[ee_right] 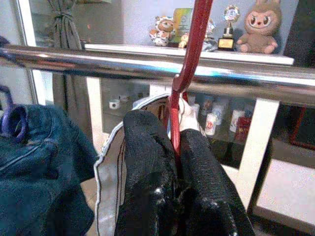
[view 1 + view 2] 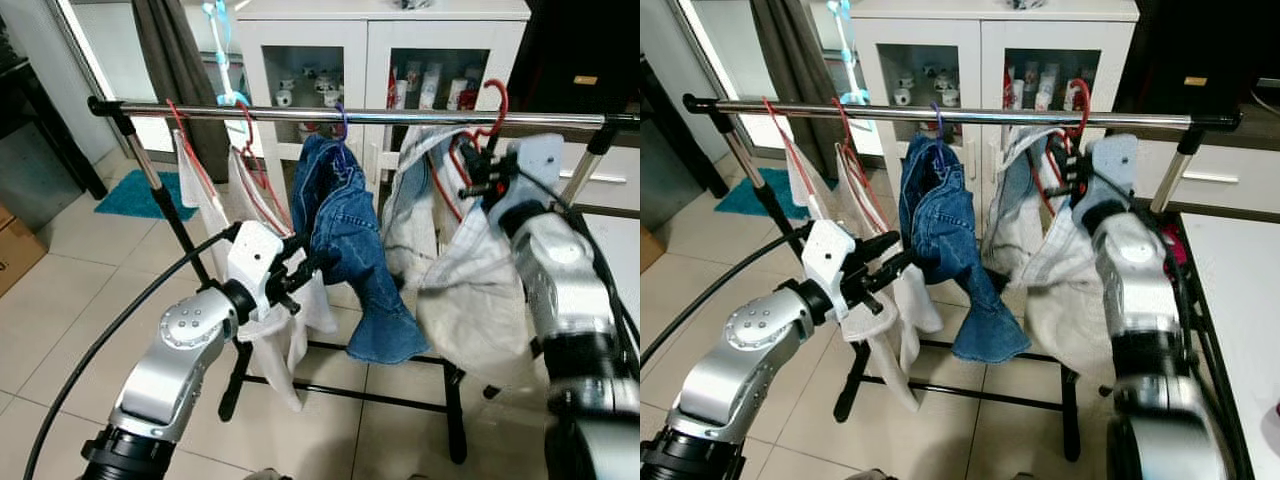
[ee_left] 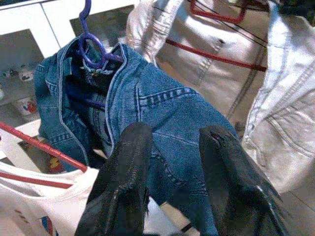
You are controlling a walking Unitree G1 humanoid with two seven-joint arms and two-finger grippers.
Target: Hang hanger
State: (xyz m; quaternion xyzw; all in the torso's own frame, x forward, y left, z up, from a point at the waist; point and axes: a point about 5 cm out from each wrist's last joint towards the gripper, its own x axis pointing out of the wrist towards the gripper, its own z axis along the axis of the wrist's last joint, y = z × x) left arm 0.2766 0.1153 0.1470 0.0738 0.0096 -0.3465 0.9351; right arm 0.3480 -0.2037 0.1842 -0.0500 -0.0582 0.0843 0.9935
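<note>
A chrome rail [image 2: 400, 117] crosses the top of a drying rack. My right gripper [image 2: 470, 175] is shut on the neck of a red hanger [image 1: 194, 44] that carries a pale garment [image 2: 450, 260]. The red hook [image 2: 497, 100] rises above the rail; whether it rests on it I cannot tell. In the right wrist view the right gripper [image 1: 174, 142] pinches the red stem just below the rail. My left gripper [image 2: 310, 262] is open, close to blue jeans [image 2: 350, 240] hung from a purple hanger [image 3: 91, 46].
White cloths [image 2: 215, 200] on red hangers fill the rail's left part. A white glass-door cabinet [image 2: 380, 40] stands behind the rack. The rack's black legs [image 2: 455, 400] stand on the tiled floor. A teal mat [image 2: 145, 195] lies at the far left.
</note>
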